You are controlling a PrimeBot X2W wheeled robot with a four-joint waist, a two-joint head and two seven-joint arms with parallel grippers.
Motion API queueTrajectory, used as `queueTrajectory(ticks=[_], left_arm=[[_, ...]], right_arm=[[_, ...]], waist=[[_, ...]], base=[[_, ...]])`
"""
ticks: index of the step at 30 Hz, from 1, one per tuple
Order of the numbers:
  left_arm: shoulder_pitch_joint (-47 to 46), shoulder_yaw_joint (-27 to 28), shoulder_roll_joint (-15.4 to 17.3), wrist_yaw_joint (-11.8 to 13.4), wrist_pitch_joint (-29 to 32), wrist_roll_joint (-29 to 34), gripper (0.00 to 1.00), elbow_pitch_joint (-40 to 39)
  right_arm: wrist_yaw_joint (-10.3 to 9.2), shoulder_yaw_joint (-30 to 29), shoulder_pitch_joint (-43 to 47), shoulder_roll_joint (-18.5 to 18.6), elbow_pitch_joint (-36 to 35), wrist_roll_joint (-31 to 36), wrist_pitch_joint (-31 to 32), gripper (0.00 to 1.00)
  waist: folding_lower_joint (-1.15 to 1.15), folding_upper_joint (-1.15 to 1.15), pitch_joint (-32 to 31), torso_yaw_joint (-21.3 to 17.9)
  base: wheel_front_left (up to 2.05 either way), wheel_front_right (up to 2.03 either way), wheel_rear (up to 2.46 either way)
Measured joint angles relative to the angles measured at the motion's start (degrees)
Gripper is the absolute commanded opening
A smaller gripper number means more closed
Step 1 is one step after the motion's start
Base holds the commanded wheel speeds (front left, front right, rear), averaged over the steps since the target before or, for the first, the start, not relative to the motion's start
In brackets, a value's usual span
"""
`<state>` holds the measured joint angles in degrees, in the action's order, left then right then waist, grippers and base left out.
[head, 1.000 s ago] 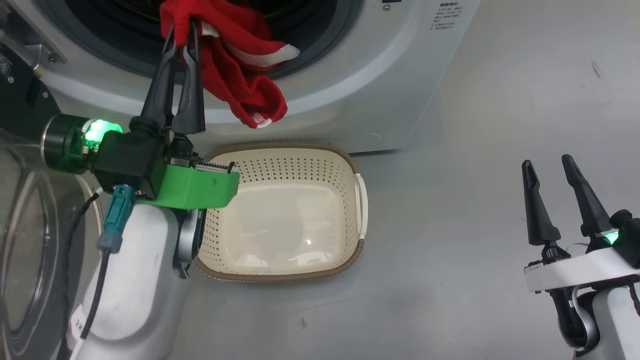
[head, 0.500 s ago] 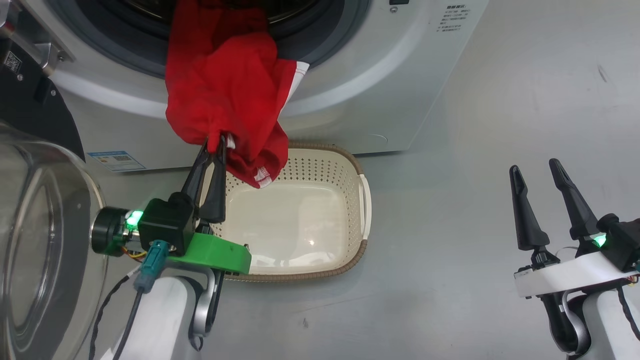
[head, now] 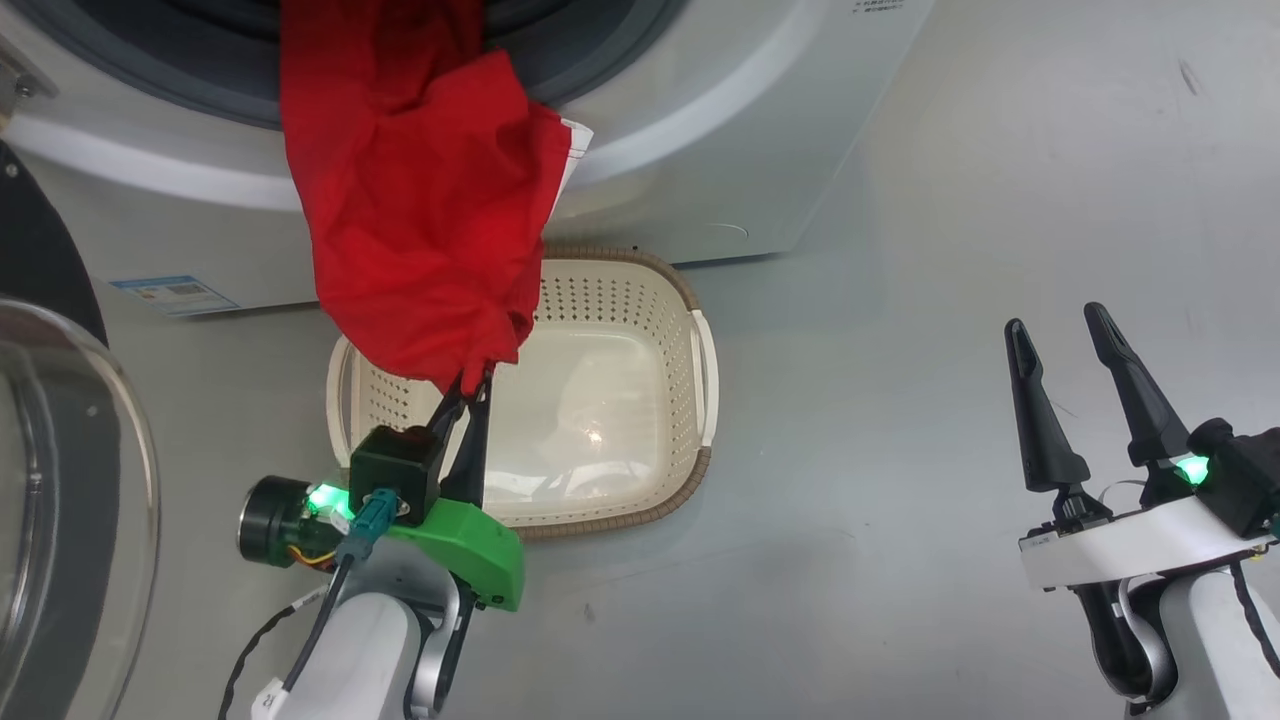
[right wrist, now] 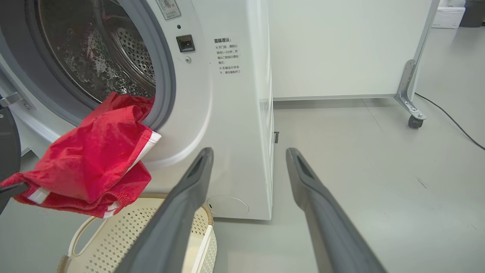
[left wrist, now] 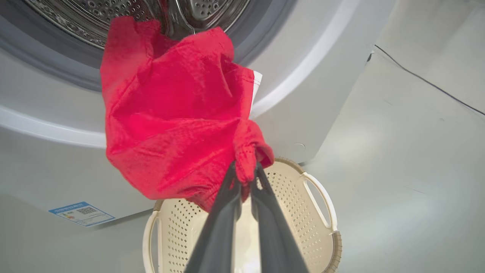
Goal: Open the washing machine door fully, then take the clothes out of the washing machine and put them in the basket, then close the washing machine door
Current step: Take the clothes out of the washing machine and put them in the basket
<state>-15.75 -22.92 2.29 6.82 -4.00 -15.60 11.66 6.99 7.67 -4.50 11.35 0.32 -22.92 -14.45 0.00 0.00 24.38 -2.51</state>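
Currently, step two of three: unloading.

- Door (head: 60,480): swung open at the robot's left, glass bowl at the head view's edge.
- Clothes (head: 420,200): one red garment with white trim. Its top end lies in the drum (left wrist: 75,15) mouth. The rest drapes over the seal (left wrist: 38,64) and down the machine (head: 700,120) front, and the lowest fold hangs above the basket.
- Left gripper (left wrist: 245,168): jaws pinched almost together on a bunched fold at the garment's lower end.
- Right gripper (head: 1055,318): jaws apart, holding nothing, well off to the side.
- Basket (head: 610,522): on the floor (head: 900,500) just before the machine, nothing in it yet.
- Next move (a judgement): draw the cloth back until its tail clears the seal, bring it over the basket, then part the jaws. The door closes last.
- Writing: a blue sticker (head: 175,293) at the lower corner carries a QR code, print too small to read. A Chinese notice (right wrist: 226,57) beside the opening is headed 温馨提示, and the lines beneath are too fine to read.
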Motion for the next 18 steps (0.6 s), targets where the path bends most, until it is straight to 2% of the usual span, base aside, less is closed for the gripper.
queueTrajectory(ticks=[7,18], left_arm=[[-1.7,-1.7,0.0,0.0,3.1,-0.5,0.0,5.8],[-11.9,-0.8,0.0,0.0,7.6,0.3,0.0,17.0]], right_arm=[[0.0,0.3,-2.2,0.1,-1.0,-1.3,0.0,1.0],[0.0,2.0,-6.9,-0.1,-1.7,-2.9,0.0,1.0]], waist=[[0.0,0.0,3.5,-1.6],[0.0,0.0,9.8,-4.7]], base=[[0.0,0.0,0.0],[0.0,0.0,0.0]])
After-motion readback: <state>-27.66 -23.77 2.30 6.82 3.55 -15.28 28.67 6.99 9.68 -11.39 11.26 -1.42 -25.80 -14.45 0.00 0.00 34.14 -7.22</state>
